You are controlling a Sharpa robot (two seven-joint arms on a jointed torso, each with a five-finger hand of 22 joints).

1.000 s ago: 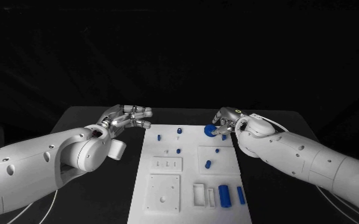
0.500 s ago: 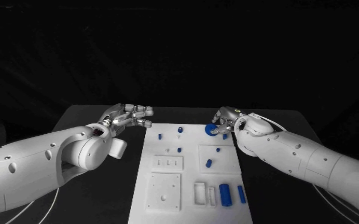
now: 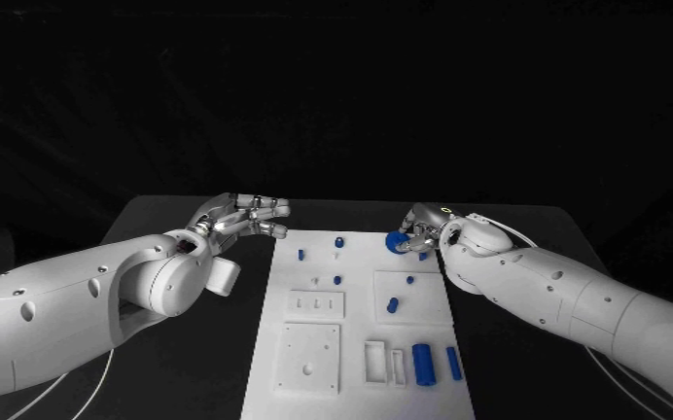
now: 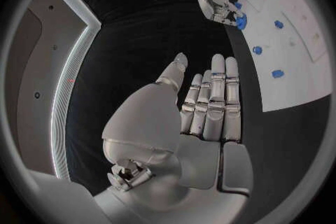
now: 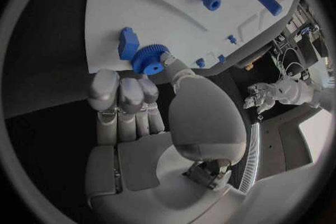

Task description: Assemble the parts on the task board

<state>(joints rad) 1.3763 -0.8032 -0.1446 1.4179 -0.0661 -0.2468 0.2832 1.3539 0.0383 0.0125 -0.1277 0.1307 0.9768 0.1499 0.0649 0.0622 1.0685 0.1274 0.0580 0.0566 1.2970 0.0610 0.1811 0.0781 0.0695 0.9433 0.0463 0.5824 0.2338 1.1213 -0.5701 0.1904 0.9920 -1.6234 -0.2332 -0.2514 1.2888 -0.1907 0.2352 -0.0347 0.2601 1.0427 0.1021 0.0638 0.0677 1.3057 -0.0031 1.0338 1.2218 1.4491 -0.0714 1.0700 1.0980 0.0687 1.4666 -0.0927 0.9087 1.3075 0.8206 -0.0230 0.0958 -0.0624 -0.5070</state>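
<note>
Left hand [image 3: 241, 218] hovering off the task board's [image 3: 311, 381] far left corner, fingers straight and slightly spread, holding nothing. Blue gear [image 3: 396, 242] at the board's far right corner, pinched by the right hand [image 3: 425, 228], touching the surface.

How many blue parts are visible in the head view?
9: a gear pinched by the right hand, a block beside it, five small pieces on the task board's far half, two bars near its right corner. The hand may hide others.
</note>
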